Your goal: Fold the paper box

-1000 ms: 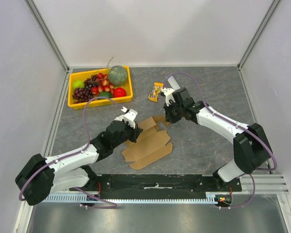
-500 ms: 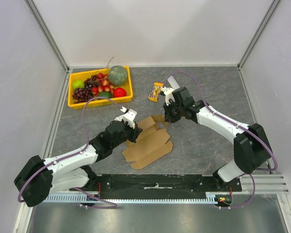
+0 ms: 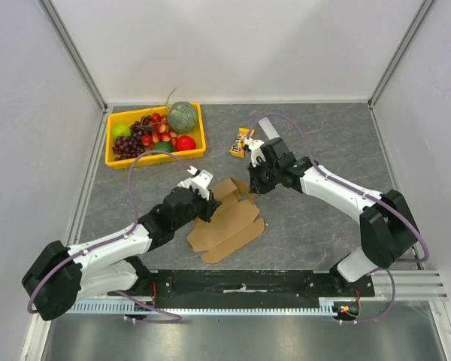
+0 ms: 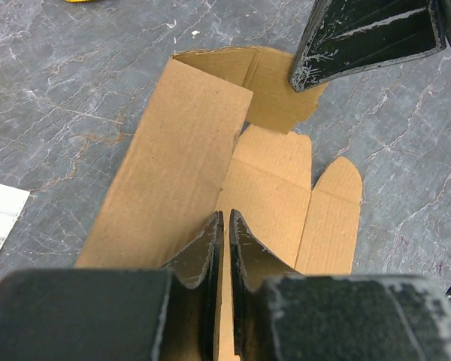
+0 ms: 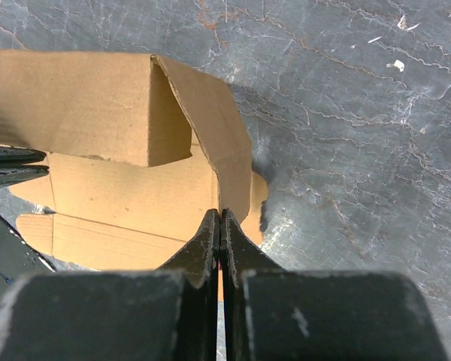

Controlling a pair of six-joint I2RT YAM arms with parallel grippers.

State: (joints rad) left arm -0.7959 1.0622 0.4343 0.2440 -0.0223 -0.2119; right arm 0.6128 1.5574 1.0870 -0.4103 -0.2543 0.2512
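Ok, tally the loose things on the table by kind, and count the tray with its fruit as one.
Cardboard box: 1
Fruit tray: 1
Snack packet: 1
White strip: 1
Total: 4

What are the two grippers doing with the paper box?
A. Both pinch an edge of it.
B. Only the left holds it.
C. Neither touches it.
A: the wrist views show the left gripper and the right gripper each closed on a cardboard edge of the paper box.
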